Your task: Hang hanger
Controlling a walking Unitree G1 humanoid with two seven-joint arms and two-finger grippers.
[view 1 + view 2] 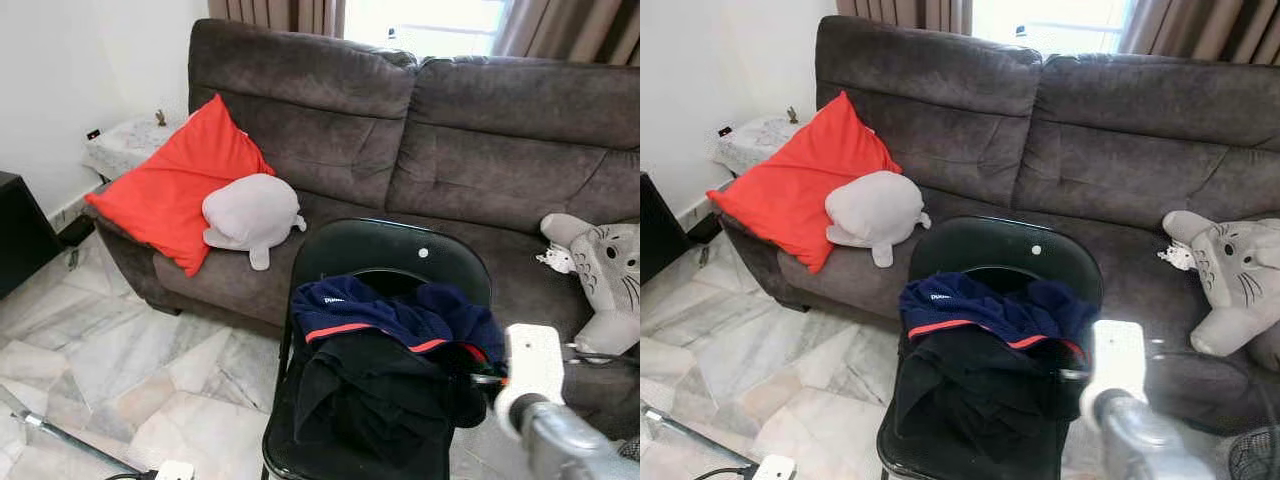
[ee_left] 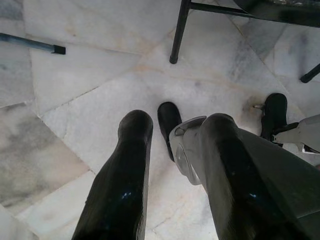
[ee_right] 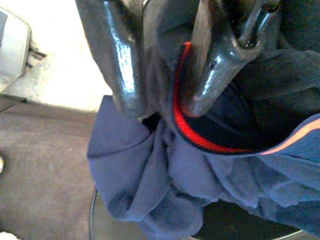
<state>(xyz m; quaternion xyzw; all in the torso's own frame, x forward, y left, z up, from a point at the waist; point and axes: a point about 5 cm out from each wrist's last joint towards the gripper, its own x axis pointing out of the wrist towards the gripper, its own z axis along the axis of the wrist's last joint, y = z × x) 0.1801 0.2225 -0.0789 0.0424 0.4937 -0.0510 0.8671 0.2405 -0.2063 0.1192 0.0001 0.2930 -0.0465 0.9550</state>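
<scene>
- Both eye views look forward and down from the head onto a black folding chair (image 1: 385, 262) heaped with navy and black clothing (image 1: 395, 365), with a dark grey fabric sofa (image 1: 480, 130) behind.
- The left wrist view faces straight down at the pale marble floor (image 2: 90, 75), sharing the chair's legs.
- The right wrist view sits very near the clothing.

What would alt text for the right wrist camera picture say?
The right gripper has its two black fingers apart at a navy garment with red trim, bunched over a black chair, with a brown sofa behind.
</scene>
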